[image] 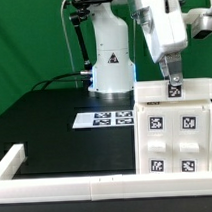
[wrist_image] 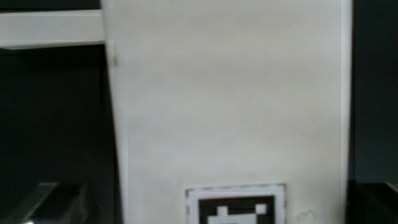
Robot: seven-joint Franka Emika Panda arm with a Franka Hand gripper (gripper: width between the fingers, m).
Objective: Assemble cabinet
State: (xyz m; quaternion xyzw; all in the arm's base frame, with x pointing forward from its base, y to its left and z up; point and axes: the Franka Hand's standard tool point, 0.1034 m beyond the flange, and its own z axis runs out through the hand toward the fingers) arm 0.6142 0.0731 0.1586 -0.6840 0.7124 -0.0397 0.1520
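Cabinet (image: 176, 126): one white boxy assembly, standing on the black counter (image: 54, 116) at the exterior view's right, close to the front border frame. Its front face carries four black-and-white square tags in two rows of two; a fifth tag (image: 176, 89) sits higher up, on a wide white bar across the cabinet's top. The cabinet's right edge is just inside the picture edge, so its full width can be made out.

Marker board (image: 105, 118): one thin flat white sheet lying on the counter just to the left of the cabinet, apart from it, with four tags in a two-by-two grid.

Border frame (image: 57, 176): one low white rail along the front of the counter, with a short return at the exterior view's left.

Arm: one, white, base (image: 109, 64) at the back of the counter; the wrist reaches down from the top of the exterior view to the cabinet's top.

Claw (image: 174, 79): pointing downward at the tagged part. It seems to be closed on that part, but the fingers are too small to separate in the exterior view, so I cannot tell.

Wrist view: one tall white panel (wrist_image: 222, 100) fills most of the picture, with one tag (wrist_image: 237, 206) near its end, partly cut off; dark counter on both sides, blurred.
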